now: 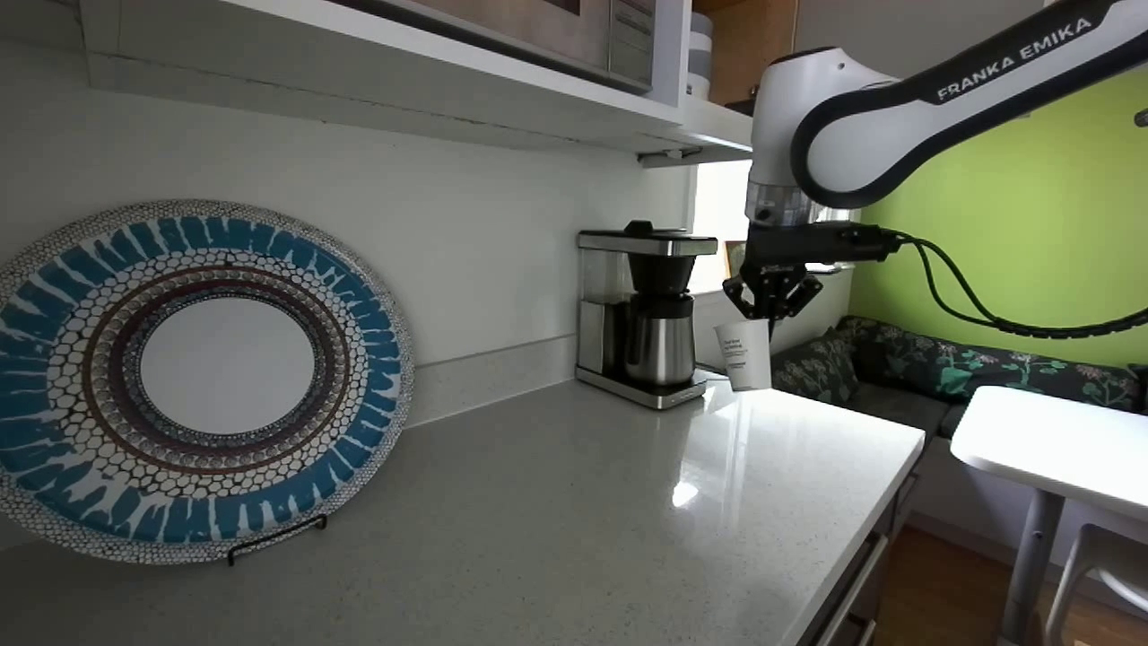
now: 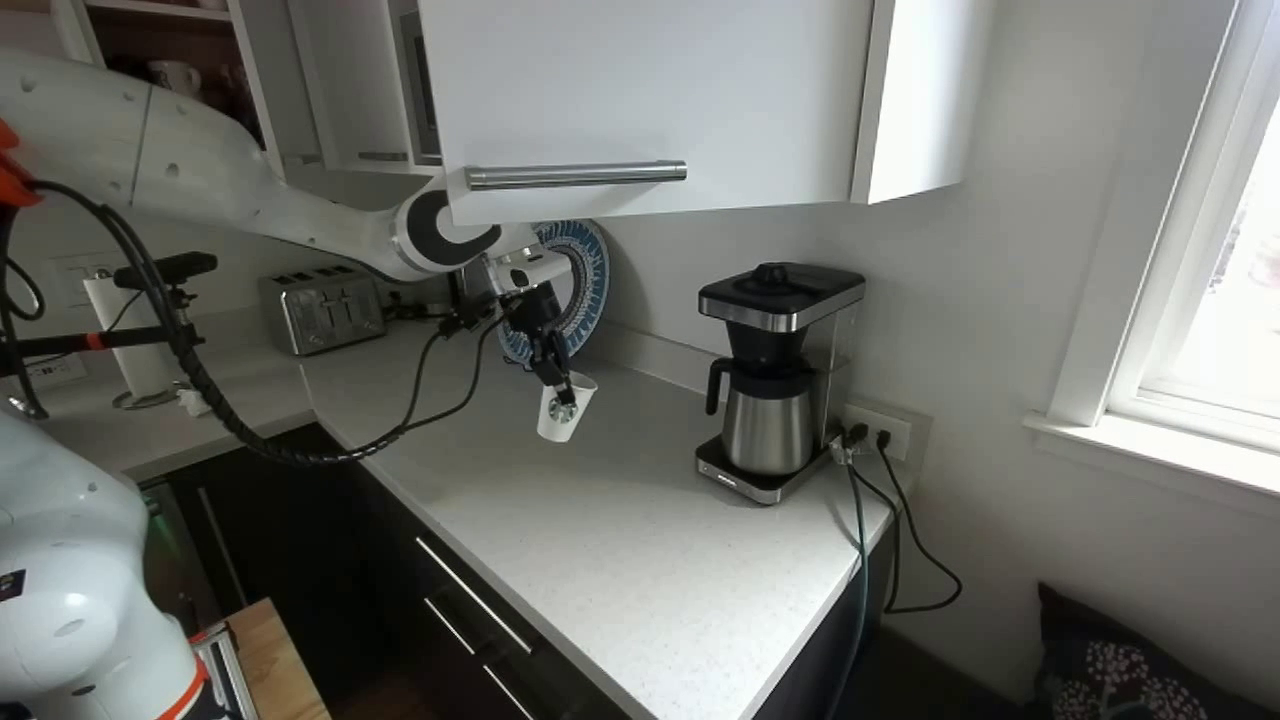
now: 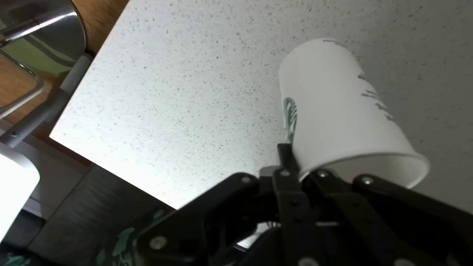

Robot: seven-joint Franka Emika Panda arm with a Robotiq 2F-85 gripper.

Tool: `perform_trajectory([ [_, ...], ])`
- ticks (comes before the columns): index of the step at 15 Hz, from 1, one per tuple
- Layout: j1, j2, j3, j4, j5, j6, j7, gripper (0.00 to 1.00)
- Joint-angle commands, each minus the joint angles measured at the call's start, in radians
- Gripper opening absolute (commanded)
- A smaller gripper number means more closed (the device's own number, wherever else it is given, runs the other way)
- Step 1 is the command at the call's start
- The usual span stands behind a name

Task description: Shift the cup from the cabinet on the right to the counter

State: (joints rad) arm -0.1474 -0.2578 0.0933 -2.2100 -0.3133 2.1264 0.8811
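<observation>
The small white paper cup (image 1: 744, 356) hangs tilted from my gripper (image 1: 769, 323) over the pale grey-white counter (image 1: 538, 502). It also shows in an exterior view (image 2: 558, 422) and in the wrist view (image 3: 332, 99), mouth toward the gripper. My gripper (image 3: 295, 173) is shut on the cup's rim and wall; one finger lies outside beside the green logo, and the other goes in at the mouth, its tip hidden. The cup appears above the counter; the exact gap is hard to tell. The white cabinet (image 2: 650, 90) hangs above; its brown interior shows in an exterior view (image 1: 744, 45).
A coffee maker (image 1: 641, 314) with a steel carafe stands on the counter by the wall. A large blue patterned plate (image 1: 224, 377) leans on a stand. A toaster (image 2: 322, 308) stands farther along. A white table (image 1: 1058, 440) is beyond the counter's edge.
</observation>
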Motion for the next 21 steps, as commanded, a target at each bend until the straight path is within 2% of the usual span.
perform_trajectory([
  [1, -0.012, 0.059, 0.0, -0.014, -0.083, 0.042, 0.193, 0.01],
  [5, -0.002, 0.132, -0.019, 0.004, -0.154, 0.04, 0.363, 0.01],
  [11, 0.022, 0.227, -0.051, 0.036, -0.269, 0.07, 0.519, 0.01],
  [16, 0.051, 0.301, -0.073, 0.073, -0.312, 0.174, 0.536, 0.01],
  [21, 0.079, 0.348, -0.096, 0.093, -0.314, 0.215, 0.51, 0.01],
])
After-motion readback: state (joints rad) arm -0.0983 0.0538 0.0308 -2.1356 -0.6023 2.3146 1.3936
